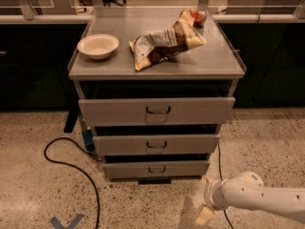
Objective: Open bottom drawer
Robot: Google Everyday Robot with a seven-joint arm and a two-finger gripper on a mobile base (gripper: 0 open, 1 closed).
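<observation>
As the arm (269, 199) lies low, its gripper (205, 200) seems apart from bottom drawer (183, 169).

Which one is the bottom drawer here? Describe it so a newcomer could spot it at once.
Find the grey cabinet with a bowl on top. Of its three stacked fronts, the bottom drawer sits nearest the floor, up-left of the gripper. It has the narrowest, shortest front.

Rounded white arm (257, 197), cream jaws bottom-right
</observation>
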